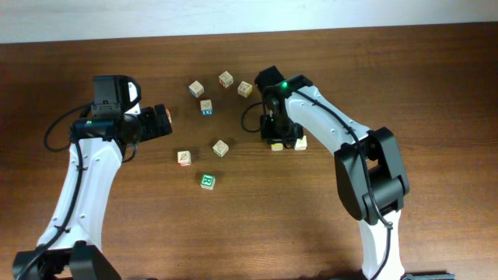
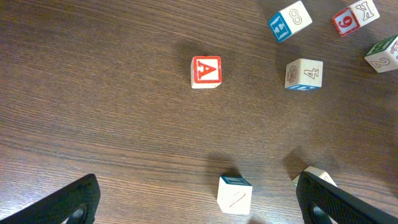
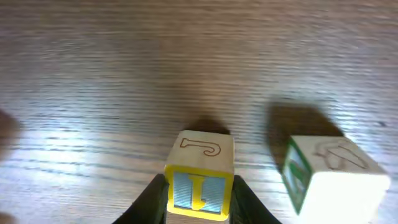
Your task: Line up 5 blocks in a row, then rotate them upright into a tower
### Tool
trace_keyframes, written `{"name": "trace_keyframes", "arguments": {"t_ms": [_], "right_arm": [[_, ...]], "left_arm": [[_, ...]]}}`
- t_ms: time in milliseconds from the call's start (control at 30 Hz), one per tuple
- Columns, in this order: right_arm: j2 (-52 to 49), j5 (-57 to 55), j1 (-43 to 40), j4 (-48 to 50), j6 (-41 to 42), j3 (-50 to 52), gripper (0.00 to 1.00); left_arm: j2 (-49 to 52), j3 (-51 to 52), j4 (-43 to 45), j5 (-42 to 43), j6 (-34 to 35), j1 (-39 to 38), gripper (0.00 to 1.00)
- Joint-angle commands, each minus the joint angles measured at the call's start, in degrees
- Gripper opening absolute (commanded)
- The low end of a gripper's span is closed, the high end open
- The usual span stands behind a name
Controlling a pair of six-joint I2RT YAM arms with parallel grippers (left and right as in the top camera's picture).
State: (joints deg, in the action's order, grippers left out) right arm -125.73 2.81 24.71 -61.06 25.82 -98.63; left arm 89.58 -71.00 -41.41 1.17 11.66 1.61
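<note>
My right gripper (image 3: 199,198) is shut on a yellow-framed block (image 3: 200,155) with a blue letter face, low over the table; the same block (image 1: 276,145) shows under the gripper (image 1: 278,137) in the overhead view. A cream block (image 3: 333,177) (image 1: 300,143) sits just to its right, apart from it. The green "R" block (image 1: 207,181) and two tan blocks (image 1: 221,148) (image 1: 184,158) lie in the middle. My left gripper (image 1: 159,122) (image 2: 198,200) hangs open above the table, with a pale block (image 2: 235,194) below, between its fingers (image 2: 68,202) and untouched.
A red "A" cube (image 2: 206,71) lies ahead of the left gripper. Several more cubes (image 1: 196,89) (image 1: 226,78) (image 1: 245,89) (image 1: 206,106) cluster at the back centre. The table's far edge (image 1: 249,29) meets a white wall.
</note>
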Motion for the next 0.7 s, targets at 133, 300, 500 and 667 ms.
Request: {"name": "trace_keyframes", "arguments": {"t_ms": [133, 300, 500, 667], "right_arm": [[-0.96, -4.35, -1.33, -2.43, 2.14, 0.46, 0.27], [-0.96, -6.27, -1.88, -2.69, 2.12, 0.46, 0.28], [-0.96, -6.99, -2.21, -2.64, 2.1, 0.46, 0.33], [-0.96, -6.93, -2.27, -2.67, 1.44, 0.13, 0.34]], "left_arm": [[-0.17, -0.72, -0.24, -0.59, 0.7, 0.04, 0.99], [-0.17, -0.72, -0.24, -0.59, 0.72, 0.04, 0.99], [-0.17, -0.72, -0.22, -0.59, 0.7, 0.04, 0.99], [-0.17, -0.72, -0.24, -0.59, 0.7, 0.04, 0.99]]}}
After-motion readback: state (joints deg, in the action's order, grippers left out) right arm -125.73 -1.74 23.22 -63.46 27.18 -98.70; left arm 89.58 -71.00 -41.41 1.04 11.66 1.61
